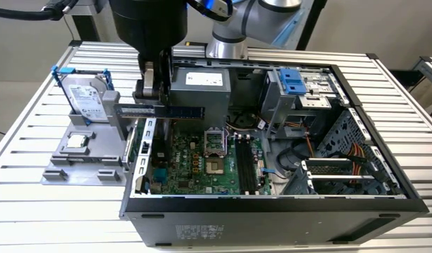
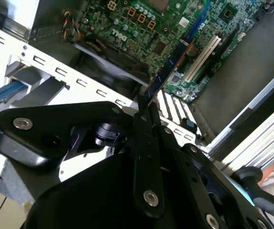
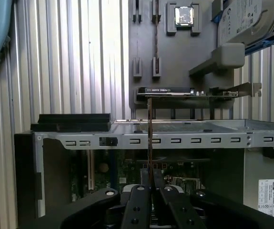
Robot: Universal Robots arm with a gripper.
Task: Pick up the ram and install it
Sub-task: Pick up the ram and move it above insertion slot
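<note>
Blue-green ram (image 1: pixel 179 111), long and flat, clamped in gripper (image 1: pixel 151 99)

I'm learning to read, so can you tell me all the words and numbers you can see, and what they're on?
Hard drive label: too small to read.
Power supply sticker: too small to read.
Ram, held in the gripper, pale label: too small to read.
Motherboard: a white maker's mark, left unquoted; the rest too small.
Computer case side sticker: too small to read.
</note>
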